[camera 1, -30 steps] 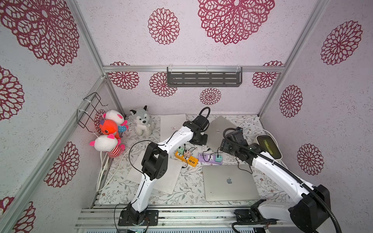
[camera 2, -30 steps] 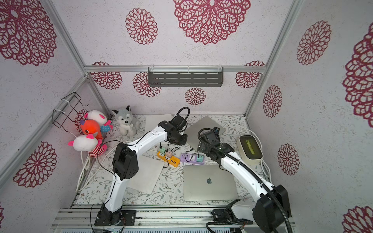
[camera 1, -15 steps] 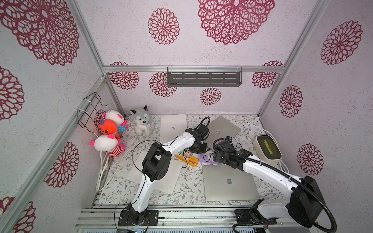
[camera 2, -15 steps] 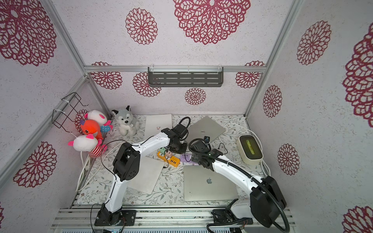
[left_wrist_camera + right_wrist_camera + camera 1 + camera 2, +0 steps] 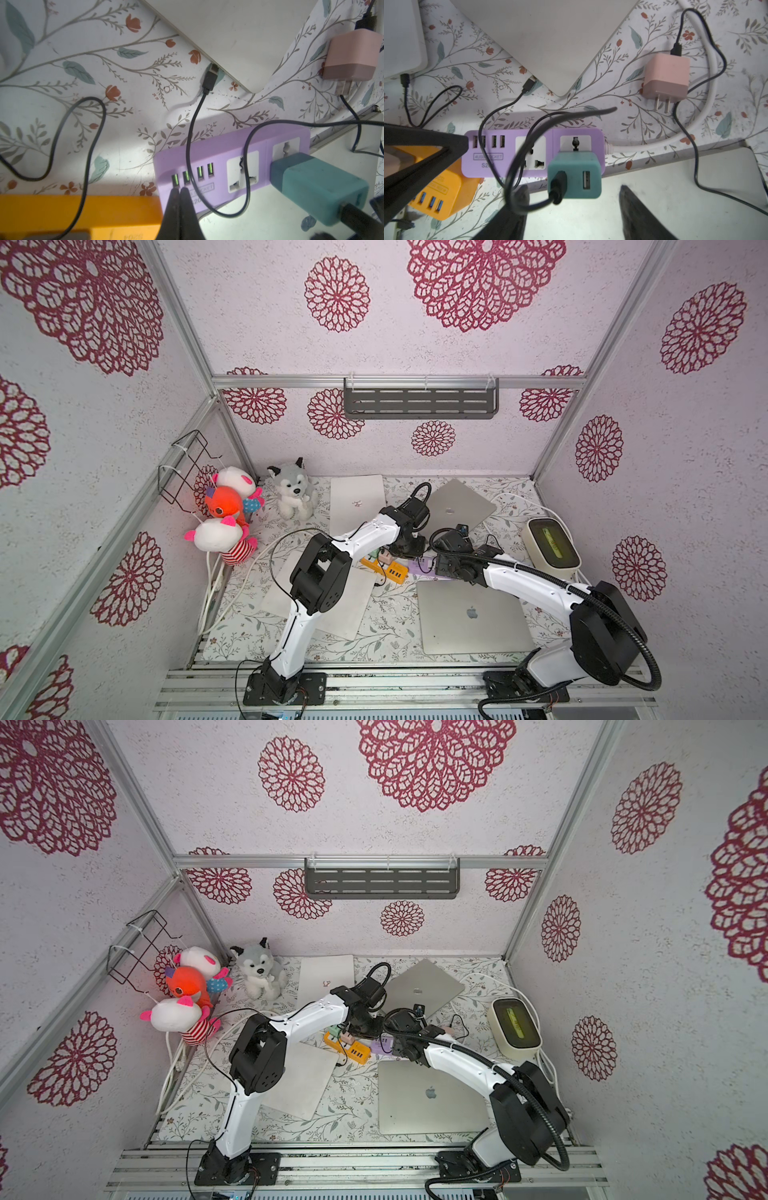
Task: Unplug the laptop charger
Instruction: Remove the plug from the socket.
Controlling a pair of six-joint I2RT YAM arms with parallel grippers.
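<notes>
The laptop charger (image 5: 575, 174) is a teal cube plugged into the end socket of a purple power strip (image 5: 475, 168), with a black cable leaving its free end. My right gripper (image 5: 573, 191) is open, one finger on each side of the cube's free end with gaps on both sides; the cable loops over one finger (image 5: 512, 207). My left gripper (image 5: 178, 190) is shut with nothing in it, its tips resting on the purple strip (image 5: 218, 149) by the USB ports. The left wrist view shows the charger (image 5: 318, 187) too. In both top views the wrists meet over the strip (image 5: 419, 564) (image 5: 384, 1046).
An orange power strip (image 5: 392, 570) lies next to the purple one. A pink charger (image 5: 666, 76) lies unplugged on the floral table. Closed laptops sit in front (image 5: 469, 614) and behind (image 5: 457, 502). A cream device (image 5: 548, 547) stands at the right, plush toys (image 5: 224, 506) at the left.
The right arm swung left and forward from near the back laptop to the purple strip. The left wrist moved down and forward onto the strip.
</notes>
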